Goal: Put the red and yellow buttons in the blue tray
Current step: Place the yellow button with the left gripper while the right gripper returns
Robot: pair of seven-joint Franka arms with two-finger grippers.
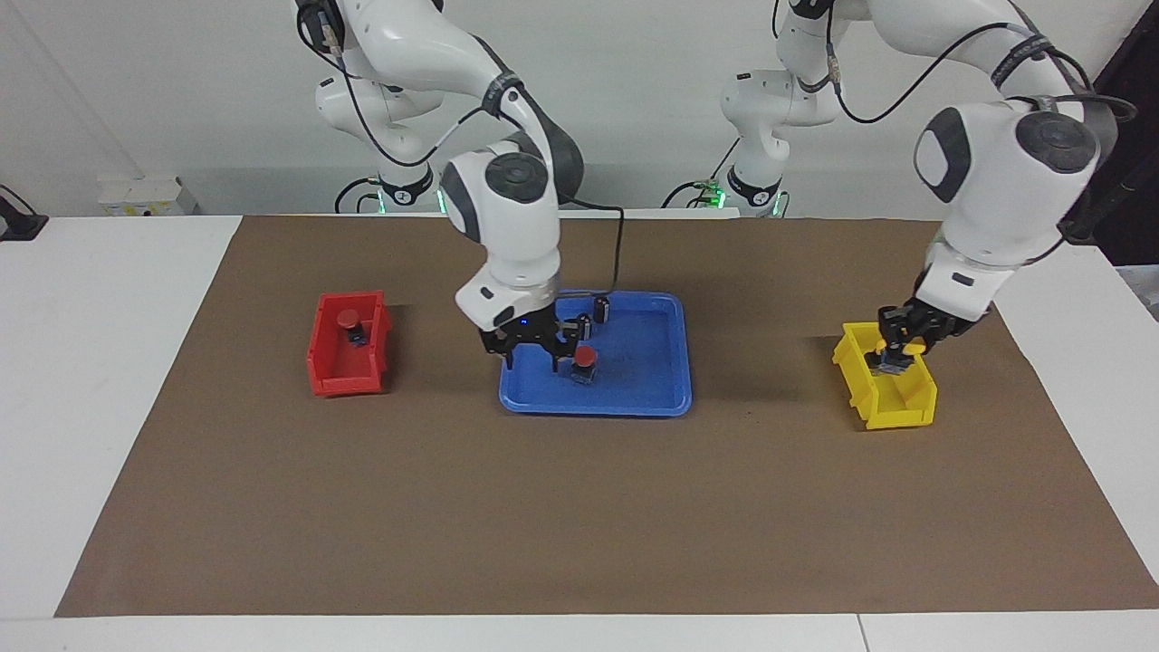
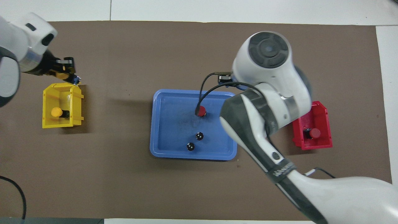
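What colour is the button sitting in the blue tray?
Red cap on the button in the blue tray; clearest overhead.

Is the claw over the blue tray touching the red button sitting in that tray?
Apart. In the facing view the right gripper hangs open above the blue tray, with blue floor showing between its fingertips and the red button standing alone beside it.
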